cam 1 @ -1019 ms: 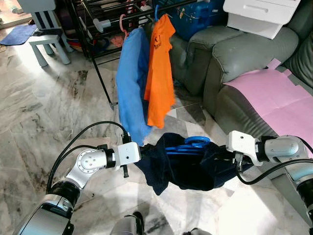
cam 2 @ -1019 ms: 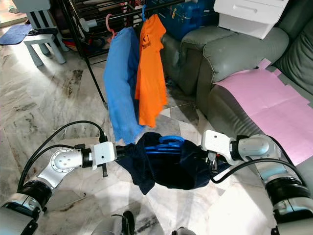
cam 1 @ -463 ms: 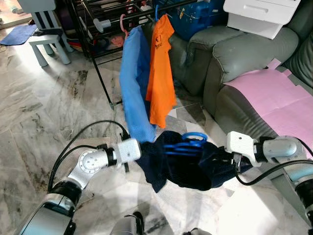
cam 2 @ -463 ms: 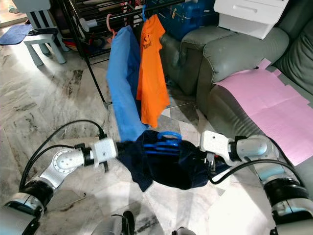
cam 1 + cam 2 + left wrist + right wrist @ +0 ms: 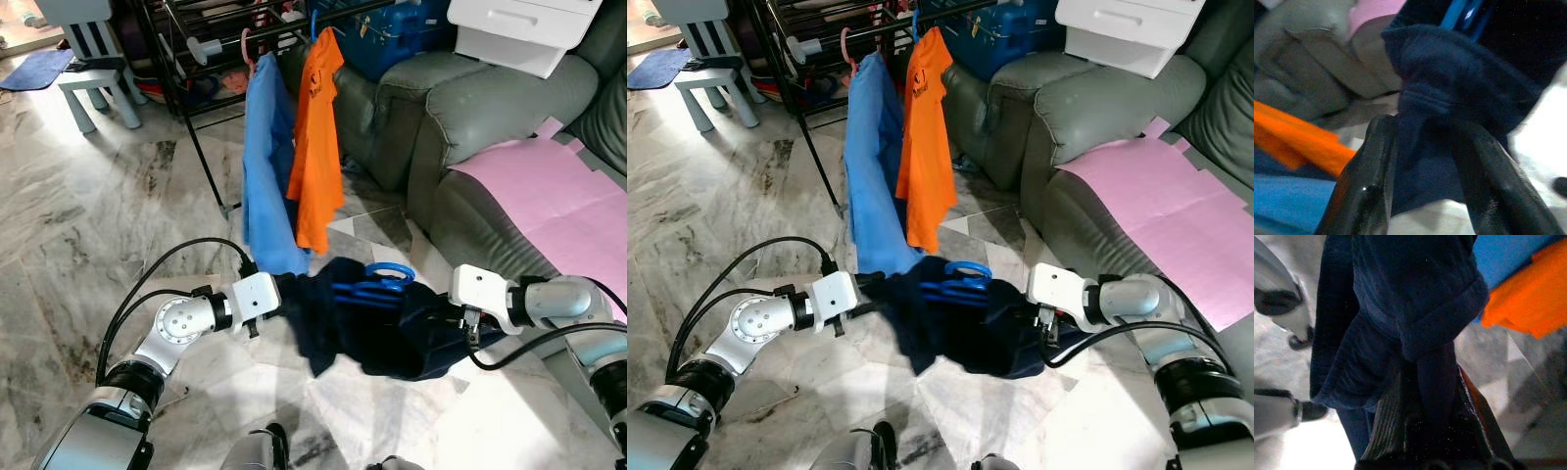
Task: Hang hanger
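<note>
Left eye view: I hold the navy shirt (image 5: 377, 328) spread on its blue hanger (image 5: 377, 284) — left gripper (image 5: 1422, 169) open, right gripper (image 5: 1432, 396) clamped on cloth — below the rack (image 5: 255, 34), hook up for hanging.

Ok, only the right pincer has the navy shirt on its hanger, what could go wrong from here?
1. The left pincer is open and the right pincer pinches only cloth of the navy shirt, not the blue hanger; the hanger may slip out on the lift.
2. The rack already carries a blue garment and an orange shirt close together; the hook could snag them.
</note>
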You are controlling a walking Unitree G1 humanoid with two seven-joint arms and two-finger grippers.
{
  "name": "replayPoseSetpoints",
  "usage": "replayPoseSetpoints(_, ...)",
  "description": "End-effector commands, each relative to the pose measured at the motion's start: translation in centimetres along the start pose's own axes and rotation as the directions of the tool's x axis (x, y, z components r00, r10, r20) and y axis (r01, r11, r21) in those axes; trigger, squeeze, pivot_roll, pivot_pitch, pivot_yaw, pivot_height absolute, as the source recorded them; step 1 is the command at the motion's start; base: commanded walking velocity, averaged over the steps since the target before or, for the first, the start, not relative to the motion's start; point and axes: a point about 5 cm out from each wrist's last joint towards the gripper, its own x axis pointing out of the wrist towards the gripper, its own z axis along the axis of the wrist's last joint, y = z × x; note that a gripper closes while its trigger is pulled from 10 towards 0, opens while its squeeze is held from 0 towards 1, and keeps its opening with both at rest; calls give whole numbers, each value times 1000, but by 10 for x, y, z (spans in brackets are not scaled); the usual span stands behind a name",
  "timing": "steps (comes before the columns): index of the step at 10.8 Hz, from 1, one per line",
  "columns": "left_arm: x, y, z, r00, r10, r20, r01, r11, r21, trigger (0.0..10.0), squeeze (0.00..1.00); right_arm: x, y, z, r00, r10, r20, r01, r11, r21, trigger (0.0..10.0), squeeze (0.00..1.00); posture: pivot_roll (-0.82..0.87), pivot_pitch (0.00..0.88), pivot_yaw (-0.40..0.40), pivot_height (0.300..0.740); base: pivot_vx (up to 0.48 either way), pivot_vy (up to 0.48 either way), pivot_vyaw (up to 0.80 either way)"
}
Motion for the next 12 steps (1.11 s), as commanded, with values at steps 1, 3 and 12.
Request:
replayPoseSetpoints(1,-5,-8,-8,999,-48,-17,47,997,-62,10000,1000,3,-1,2,1000,-15,-11,15,999,-29,0,0,-113,126,50,740,0,0,0)
replayPoseSetpoints(3,-8,-8,-13,1000,3,-27,-6,994,-110,10000,1000,12,-2,-1,995,-95,-28,95,995,24,0,0,-110,125,53,740,0,0,0)
replayPoseSetpoints(12,-19,-16,-58,644,644,-412,-754,446,-482,10000,0,59,13,-11,712,-675,-194,619,474,626,0,0,-95,45,61,740,0,0,0)
